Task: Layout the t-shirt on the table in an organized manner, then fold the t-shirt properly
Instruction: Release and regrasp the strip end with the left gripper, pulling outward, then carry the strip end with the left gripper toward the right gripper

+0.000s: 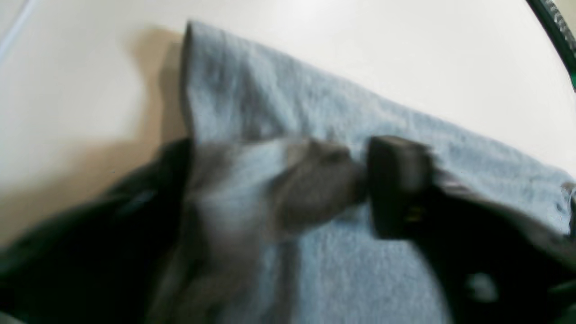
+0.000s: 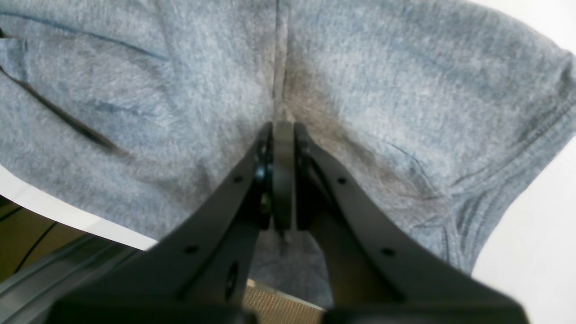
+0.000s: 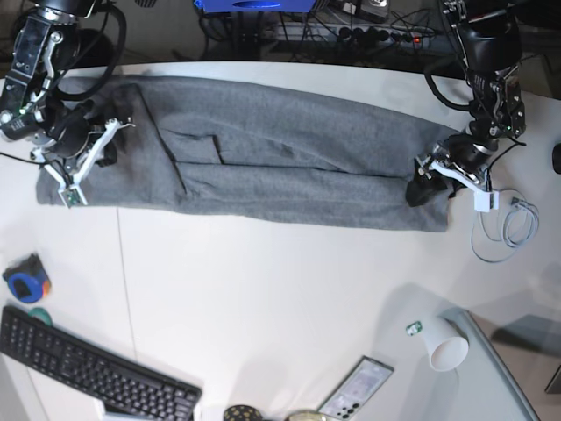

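Honestly the risk I see is the long fold skewing if the left gripper (image 3: 427,186), jaws part-open around the shirt's edge, snaps shut on too little cloth while the right gripper (image 3: 77,167) hovers shut above the other end of the grey t-shirt (image 3: 263,158), stretched as a band across the table (image 3: 263,289).

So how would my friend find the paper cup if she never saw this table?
Start at the white table and go to the near corner on the side of the left gripper. The paper cup lies tipped over there, beside a phone. It is the only white cone-shaped thing.
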